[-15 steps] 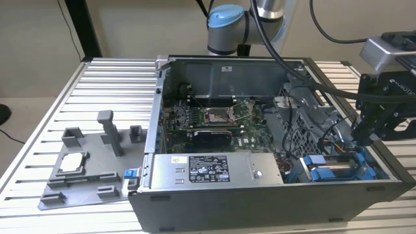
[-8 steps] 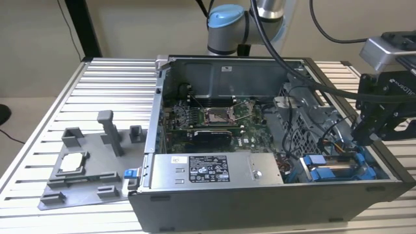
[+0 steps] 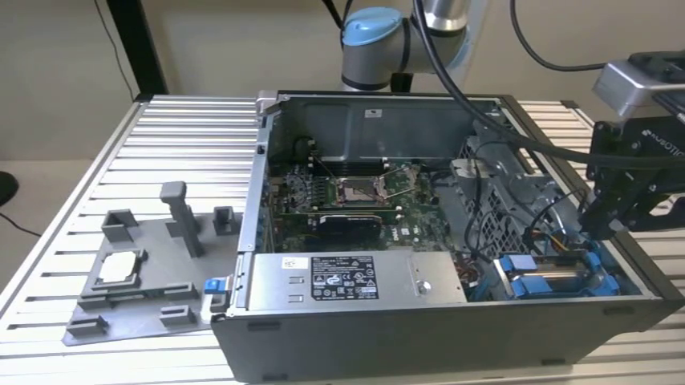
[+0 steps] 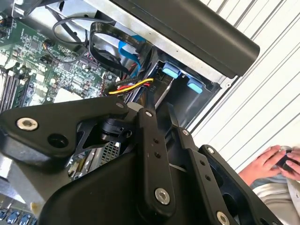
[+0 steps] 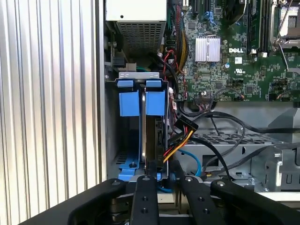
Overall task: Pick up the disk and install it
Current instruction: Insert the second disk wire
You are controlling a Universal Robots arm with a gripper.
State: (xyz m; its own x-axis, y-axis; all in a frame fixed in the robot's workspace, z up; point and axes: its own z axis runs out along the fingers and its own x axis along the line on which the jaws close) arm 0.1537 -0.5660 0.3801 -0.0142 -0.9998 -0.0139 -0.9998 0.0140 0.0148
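The table (image 3: 64, 168) is pale silver, ribbed in long parallel lines; the case (image 3: 428, 329) is dark grey outside and paler grey inside; the board (image 3: 354, 200) is green, dotted with silver and black parts; the disk (image 5: 151, 136) is dark with blue carrier tabs; the cables (image 5: 180, 140) are yellow, red and black; the fixture (image 3: 139, 273) is plain grey; the claw (image 5: 161, 187) is matt black with silver screws; the arm's joint cap (image 3: 373, 28) is light blue.
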